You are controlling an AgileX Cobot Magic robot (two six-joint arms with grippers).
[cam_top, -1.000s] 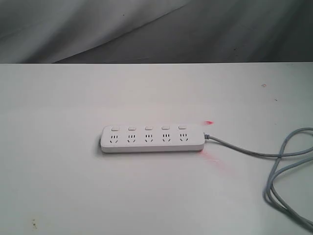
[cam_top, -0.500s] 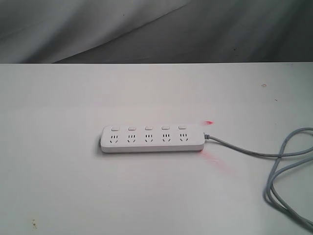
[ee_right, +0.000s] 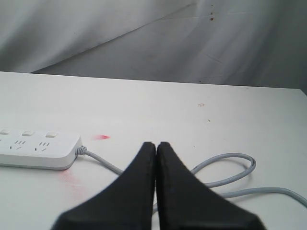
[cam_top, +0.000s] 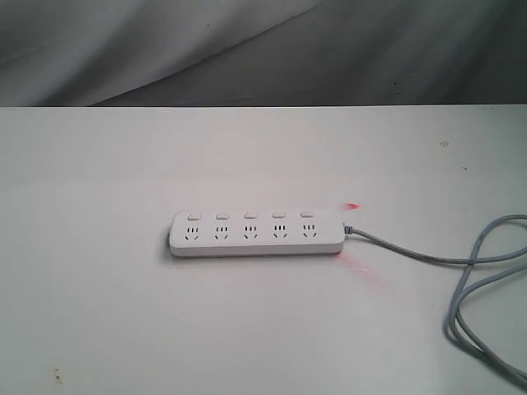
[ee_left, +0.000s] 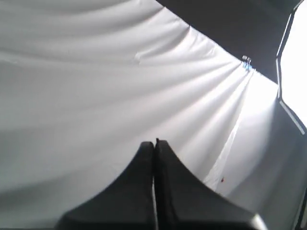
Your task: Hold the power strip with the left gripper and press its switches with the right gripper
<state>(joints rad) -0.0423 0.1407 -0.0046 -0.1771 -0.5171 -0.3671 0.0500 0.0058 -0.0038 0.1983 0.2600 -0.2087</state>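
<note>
We see the strip (cam_top: 257, 233) flat on the table (cam_top: 123, 313), untouched (cord (cam_top: 461, 271) trailing right), left gripper (ee_left: 154, 143) pinched together facing cloth (ee_left: 96, 72), right gripper (ee_right: 156, 146) likewise together, empty, off the strip.

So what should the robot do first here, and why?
Probably swing the left gripper over to the power strip and open it: the strip lies untouched on the table, no arm near it, and this gripper, like the right gripper, is shut.

Smooth plastic power strip (cam_top: 257, 234) w/ matt grey cord (cam_top: 412, 253), matt white table (cam_top: 123, 313), creased cloth backdrop (cam_top: 247, 49).
</note>
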